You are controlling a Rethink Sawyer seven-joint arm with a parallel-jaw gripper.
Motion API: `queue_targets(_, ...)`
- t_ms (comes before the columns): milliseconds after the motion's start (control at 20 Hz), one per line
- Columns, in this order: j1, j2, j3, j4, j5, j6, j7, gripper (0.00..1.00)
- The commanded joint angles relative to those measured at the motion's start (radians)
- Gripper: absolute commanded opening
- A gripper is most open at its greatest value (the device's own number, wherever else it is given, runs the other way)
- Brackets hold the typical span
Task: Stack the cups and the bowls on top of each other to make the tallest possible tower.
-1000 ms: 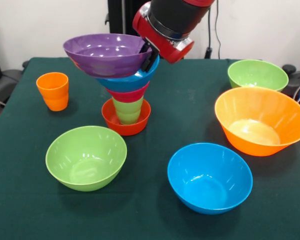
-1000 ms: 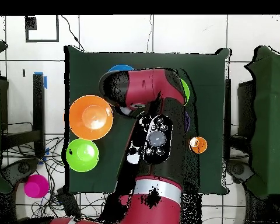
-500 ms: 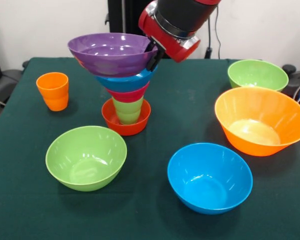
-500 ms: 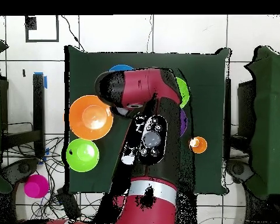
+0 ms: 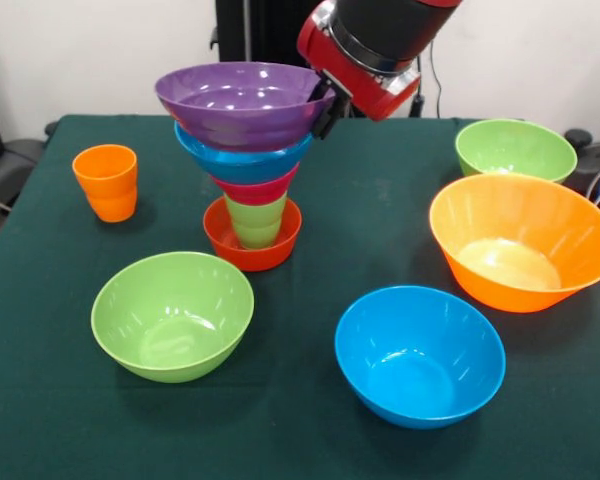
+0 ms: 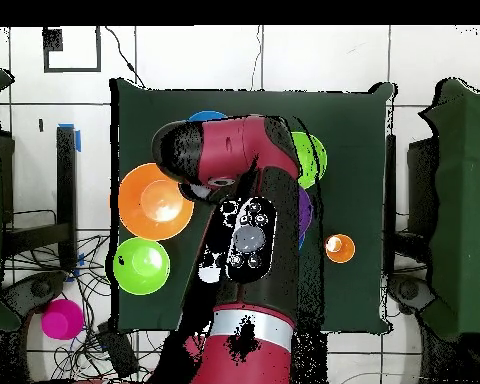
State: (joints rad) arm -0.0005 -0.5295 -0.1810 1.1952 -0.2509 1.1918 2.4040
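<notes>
Purple bowl [image 5: 243, 102] is held over the tower [image 5: 248, 165]; the gripper [image 5: 327, 110] touches its rim; orange cup [image 5: 106, 182] stands apart.

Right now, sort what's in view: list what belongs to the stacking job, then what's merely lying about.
Job:
- tower, purple bowl held above it
- fingers at the purple bowl's rim
- orange cup
- near lime bowl
- far lime bowl
- loose blue bowl
- large orange bowl

Lying about:
- pink round thing off the table, overhead
- cables on the floor
</notes>
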Motion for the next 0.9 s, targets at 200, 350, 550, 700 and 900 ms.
queue_targets(200,0.008,0.009,0.052,0.015,0.031,0.166,0.009,0.00)
queue_targets(350,0.006,0.014,0.051,0.010,0.023,0.167,0.004,0.00)
queue_targets(550,0.005,0.018,0.048,0.006,0.004,0.161,-0.007,0.00)
queue_targets(700,0.007,0.025,0.040,-0.006,-0.011,0.168,-0.012,0.00)
queue_targets(900,0.012,0.039,0.030,-0.026,-0.022,0.178,-0.009,0.00)
